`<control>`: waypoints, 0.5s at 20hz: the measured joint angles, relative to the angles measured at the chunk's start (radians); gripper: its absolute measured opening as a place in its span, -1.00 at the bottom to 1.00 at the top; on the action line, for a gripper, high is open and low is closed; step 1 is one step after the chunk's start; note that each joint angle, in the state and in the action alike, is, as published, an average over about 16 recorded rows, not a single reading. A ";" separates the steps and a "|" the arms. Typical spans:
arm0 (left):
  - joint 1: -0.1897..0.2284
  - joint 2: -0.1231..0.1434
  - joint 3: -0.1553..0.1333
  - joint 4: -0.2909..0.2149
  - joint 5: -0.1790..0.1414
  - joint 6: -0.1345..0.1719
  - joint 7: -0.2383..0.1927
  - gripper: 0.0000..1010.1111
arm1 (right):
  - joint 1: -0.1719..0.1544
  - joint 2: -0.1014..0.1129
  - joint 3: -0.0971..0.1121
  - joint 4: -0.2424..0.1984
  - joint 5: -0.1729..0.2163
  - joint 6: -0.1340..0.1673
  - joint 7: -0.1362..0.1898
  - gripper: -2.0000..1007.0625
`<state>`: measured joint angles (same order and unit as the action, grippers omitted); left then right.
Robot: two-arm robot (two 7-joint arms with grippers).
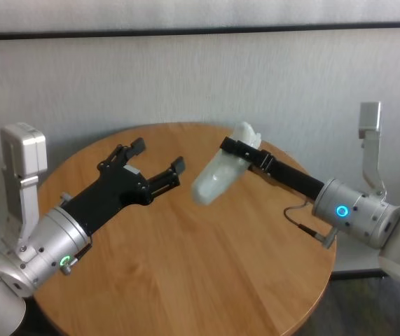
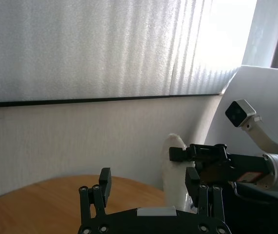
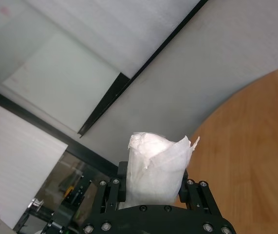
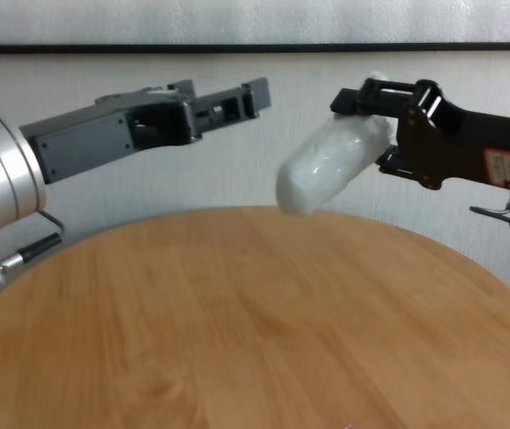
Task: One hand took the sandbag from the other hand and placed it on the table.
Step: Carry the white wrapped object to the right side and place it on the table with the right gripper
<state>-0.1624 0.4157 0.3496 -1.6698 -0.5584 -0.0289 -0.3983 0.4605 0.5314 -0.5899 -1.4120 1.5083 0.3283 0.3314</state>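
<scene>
On our left, the left pincer (image 1: 159, 162) reaches out over the counter (image 1: 185, 280) with its fingers spread wide and nothing between them. We judge it is held that way for a reason: the gap faces the sandbag (image 1: 217, 175), which hangs just beside the fingertips but apart from them, so the free lower end of the bag could pass between the open fingers. In the chest view the left pincer (image 4: 228, 98) sits at about the height of the bag's upper part, well above the wood.

In the middle, the sandbag (image 4: 330, 165) is in the air, not on the counter — tilted, its lower end pointing down and toward our left side, its upper end caught in the other arm's grip. It is a small white elongated bag, lumpy and crinkled, with a torn-looking peak at its top seen in the right wrist view (image 3: 158, 165).

On our right, the right pincer (image 1: 245, 150) is closed around the bag's upper part, its fingers either side. Gripping near one end leaves most of the bag's length exposed, which we think suits a handover. The bag has not yet reached the counter.
</scene>
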 joint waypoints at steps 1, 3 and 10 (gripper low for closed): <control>0.005 -0.002 -0.004 -0.004 0.002 0.002 0.013 0.98 | 0.001 0.002 -0.001 0.003 0.000 -0.003 -0.002 0.13; 0.015 -0.005 -0.010 -0.014 0.013 0.012 0.039 0.98 | 0.004 0.006 -0.003 0.008 0.000 -0.009 -0.007 0.13; 0.037 -0.016 -0.002 -0.056 0.092 0.094 0.141 0.98 | 0.011 0.023 -0.013 0.014 0.004 -0.024 -0.026 0.13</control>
<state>-0.1251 0.3997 0.3479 -1.7258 -0.4662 0.0649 -0.2576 0.4716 0.5545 -0.6034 -1.3980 1.5124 0.3047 0.3052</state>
